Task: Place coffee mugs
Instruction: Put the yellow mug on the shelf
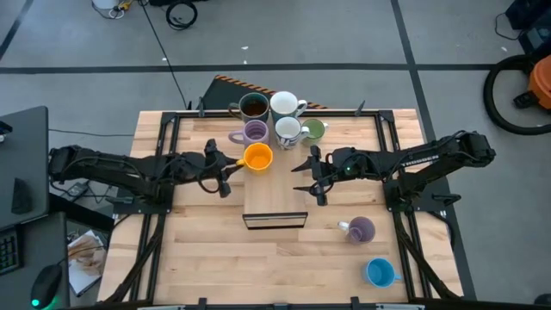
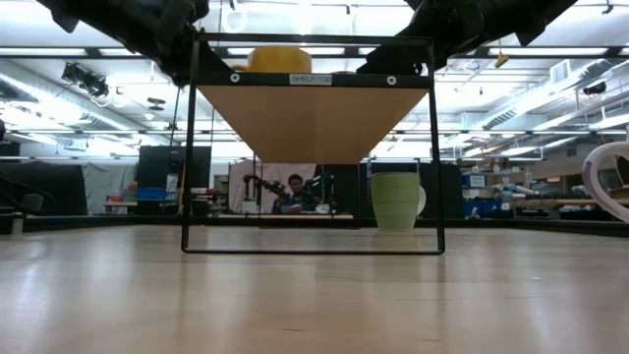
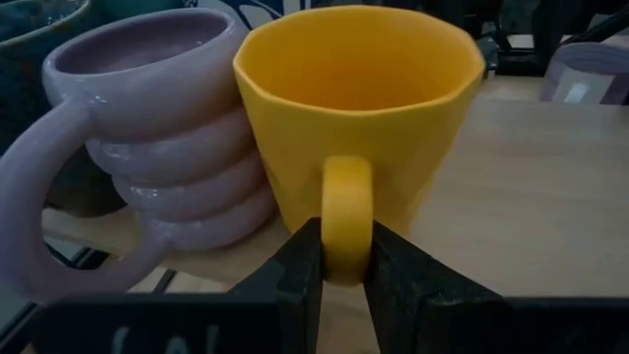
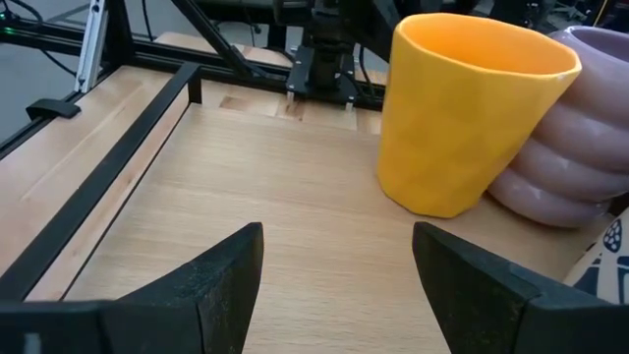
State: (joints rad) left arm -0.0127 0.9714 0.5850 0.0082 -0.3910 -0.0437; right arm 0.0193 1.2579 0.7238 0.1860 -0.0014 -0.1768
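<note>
High view showed the left gripper (image 1: 231, 164) clamped on the handle of the orange mug (image 1: 257, 158), which sat at the near edge of a cluster of mugs at the far middle of the table (image 1: 215, 258). In the left wrist view the two dark fingers (image 3: 295, 285) pinched that handle from both sides, and the orange mug (image 3: 359, 118) touched a ribbed lilac mug (image 3: 157, 128) beside it. The cluster also held a dark brown mug (image 1: 252, 107), two white mugs (image 1: 285, 105) (image 1: 287, 131) and a green mug (image 1: 313, 130), close together.

The right gripper (image 1: 308, 176) hung just right of the orange mug with its fingers spread wide and nothing between them; the right wrist view showed its open fingers (image 4: 221, 280) facing the orange mug (image 4: 462, 108).

Well apart, on the near right of the table, a second lilac mug (image 1: 360, 229) stood upright, and a blue mug (image 1: 380, 272) stood nearer still. A small black-framed shelf (image 1: 275, 220) stood mid-table.
</note>
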